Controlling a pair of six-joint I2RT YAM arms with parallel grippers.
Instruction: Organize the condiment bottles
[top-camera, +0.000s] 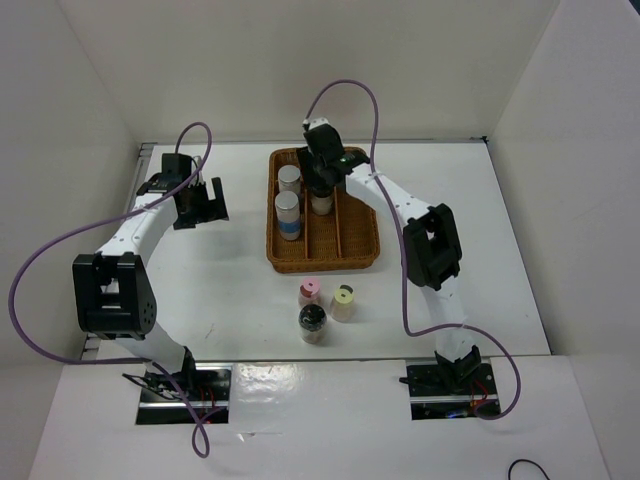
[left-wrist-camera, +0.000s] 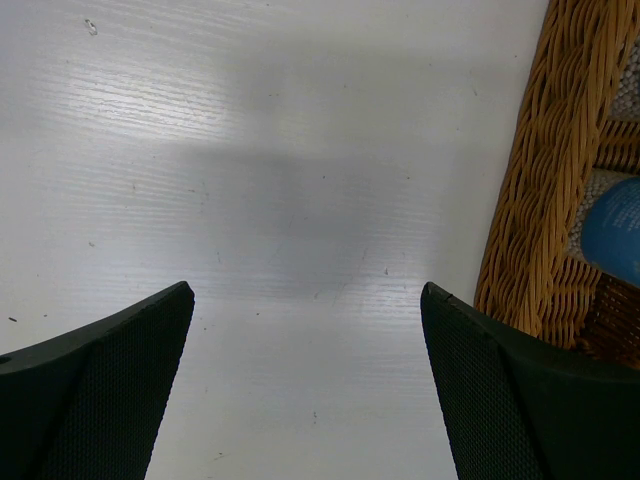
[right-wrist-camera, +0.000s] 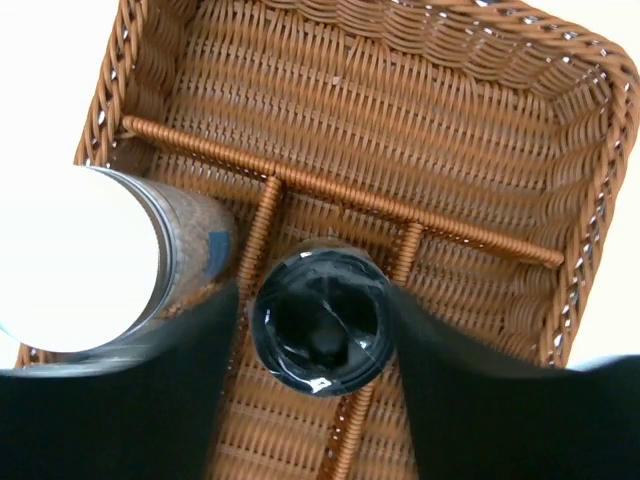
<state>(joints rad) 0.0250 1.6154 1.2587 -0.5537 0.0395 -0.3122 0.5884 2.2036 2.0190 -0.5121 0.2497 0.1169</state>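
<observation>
Wicker basket (top-camera: 322, 264) holds two silver-lidded bottles (top-camera: 288, 216). My right tool (top-camera: 320, 195) straddles a dark-capped bottle (right-wrist-camera: 320, 320) in its middle compartment; I can't tell if it grips. My left tool (left-wrist-camera: 307, 290) gapes empty over the surface (left-wrist-camera: 250, 150).

Rough woven wicker basket (right-wrist-camera: 350, 130), glossy dark plastic bottle cap (right-wrist-camera: 320, 320), matt white table (left-wrist-camera: 250, 200).

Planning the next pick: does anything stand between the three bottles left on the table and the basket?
The pink-capped bottle and yellow-capped bottle face the basket over bare table. The dark-capped bottle stands behind them, the pink one straight in its path.
</observation>
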